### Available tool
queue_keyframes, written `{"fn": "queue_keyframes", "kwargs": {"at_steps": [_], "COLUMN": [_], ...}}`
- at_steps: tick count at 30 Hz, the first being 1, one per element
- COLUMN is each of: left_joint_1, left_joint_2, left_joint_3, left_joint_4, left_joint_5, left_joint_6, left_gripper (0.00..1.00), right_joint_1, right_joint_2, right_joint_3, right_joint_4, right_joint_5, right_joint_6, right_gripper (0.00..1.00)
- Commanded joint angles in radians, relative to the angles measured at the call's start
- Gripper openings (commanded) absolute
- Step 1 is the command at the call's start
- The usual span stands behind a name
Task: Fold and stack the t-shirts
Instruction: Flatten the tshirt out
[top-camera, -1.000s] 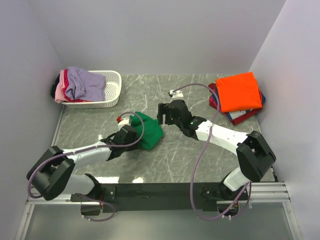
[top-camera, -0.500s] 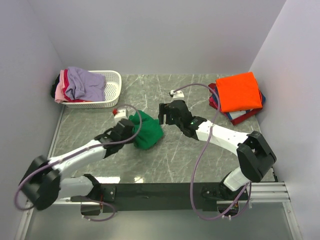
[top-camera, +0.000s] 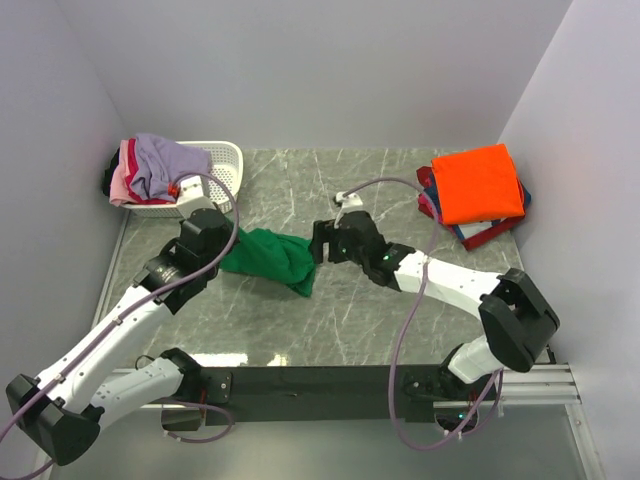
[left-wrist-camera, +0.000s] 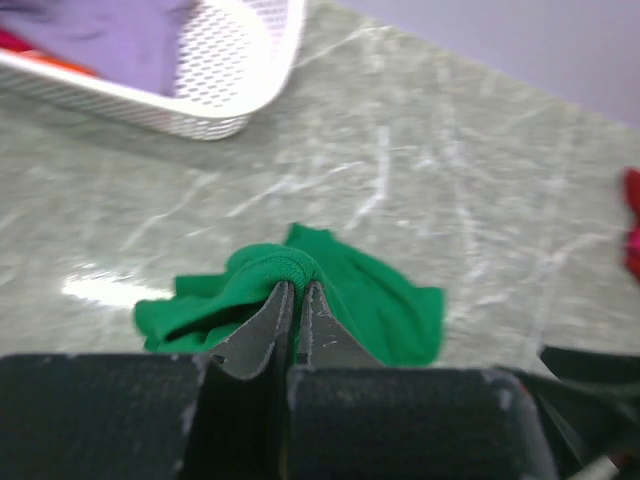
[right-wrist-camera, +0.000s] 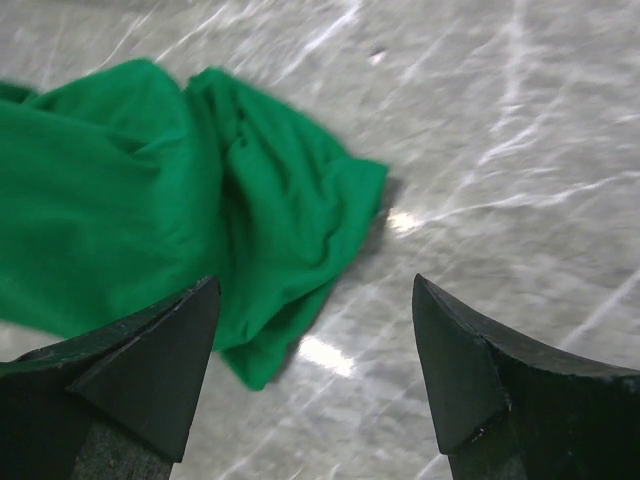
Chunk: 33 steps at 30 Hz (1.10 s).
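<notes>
Pulling the green shirt (top-camera: 268, 255) toward the basket (top-camera: 225, 170), the left gripper (left-wrist-camera: 293, 290) has clamped onto a fold and drawn the bundle out into a strip at mid-table. The right gripper (right-wrist-camera: 312, 290) hovers with jaws apart over the shirt's other end, so spreading looks ready to begin. The orange stack (top-camera: 478, 185) sits far right.

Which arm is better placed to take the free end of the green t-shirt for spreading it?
The right. The right gripper is open and sits just beside the loose end of the green t-shirt. The left gripper is shut on the shirt's other end, so it is busy.
</notes>
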<state>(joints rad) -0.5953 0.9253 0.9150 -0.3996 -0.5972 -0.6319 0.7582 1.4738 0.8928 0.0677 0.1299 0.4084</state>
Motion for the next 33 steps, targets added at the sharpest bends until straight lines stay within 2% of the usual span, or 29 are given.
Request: {"fn": "queue_keyframes", "kwargs": {"at_steps": [1,4,10,16,27,33], "left_joint_1": [0.014,0.017,0.019,0.019,0.022,0.02], "left_joint_2": [-0.017,-0.026,-0.023,-0.042,-0.023,-0.036], "left_joint_3": [0.024,0.035,0.099,0.137,0.165,0.168], "left_joint_4": [-0.068,-0.097,-0.197,-0.251,-0.295,-0.3], "left_joint_5": [-0.108,-0.142,-0.24,-0.266,-0.296,-0.302], "left_joint_6": [0.015,0.014,0.005,0.014,0.017,0.024], "left_gripper": [0.0,0.0,0.0,0.0,0.0,0.0], "right_joint_1": [0.064,0.118,0.122,0.127,0.211,0.225], "right_joint_2": [0.012,0.069,0.117,0.146,0.112,0.172], "right_joint_3": [0.004,0.034,0.058,0.035,-0.037,-0.008], "right_joint_4": [0.063,0.024,0.001,0.02,0.052,0.05], "right_joint_5": [-0.059,-0.004,-0.009,-0.041,-0.058,-0.056], "right_joint_6": [0.01,0.016,0.043,0.082,0.076,0.066], "right_gripper": [0.83,0.83,0.82,0.82,0.78,0.76]}}
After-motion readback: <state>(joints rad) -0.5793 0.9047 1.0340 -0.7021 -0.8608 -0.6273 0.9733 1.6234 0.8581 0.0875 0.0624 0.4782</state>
